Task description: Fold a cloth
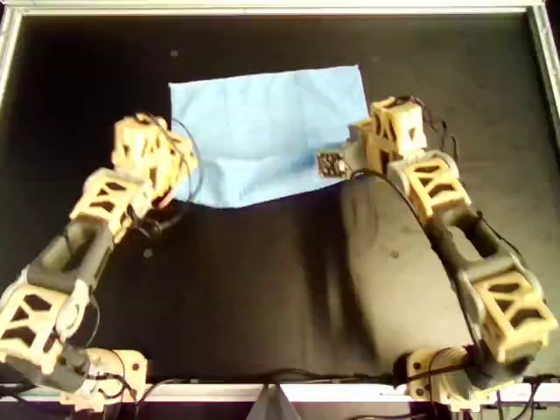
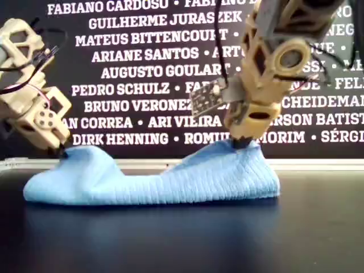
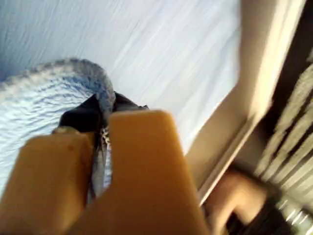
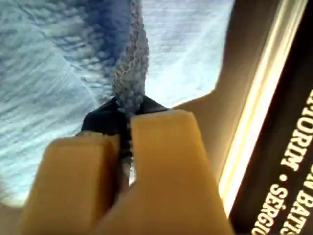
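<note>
The light blue cloth (image 1: 262,131) lies on the black table toward the overhead view's top, seemingly doubled over. My left gripper (image 1: 179,185) is shut on its corner at that view's lower left, and my right gripper (image 1: 354,150) is shut on the edge at that view's right. In the exterior view both pinched spots of the cloth (image 2: 170,179) rise into small peaks under the left gripper (image 2: 60,151) and the right gripper (image 2: 239,143). Each wrist view shows tan fingers closed on a pinch of cloth (image 3: 171,49) (image 4: 58,63): left gripper (image 3: 102,134), right gripper (image 4: 126,132).
A pale metal rail (image 1: 262,9) borders the black table (image 1: 262,289). Behind the table in the exterior view hangs a black banner (image 2: 148,57) with white names. A small circuit board (image 1: 331,164) sticks out beside my right wrist.
</note>
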